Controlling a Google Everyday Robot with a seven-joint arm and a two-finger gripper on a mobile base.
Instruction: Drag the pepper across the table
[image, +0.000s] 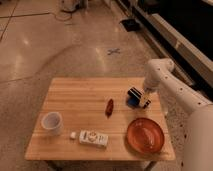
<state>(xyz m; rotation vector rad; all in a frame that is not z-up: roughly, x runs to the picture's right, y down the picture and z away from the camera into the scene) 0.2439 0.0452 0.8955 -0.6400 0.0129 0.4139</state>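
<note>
The pepper is a small slim dark-red piece lying near the middle of the light wooden table. My gripper hangs from the white arm at the table's right side, a little to the right of the pepper and apart from it. It is about a hand's width above the tabletop.
A round orange plate sits at the front right. A white cup stands at the front left. A white bottle with a white cap lies near the front edge. Bare floor surrounds the table.
</note>
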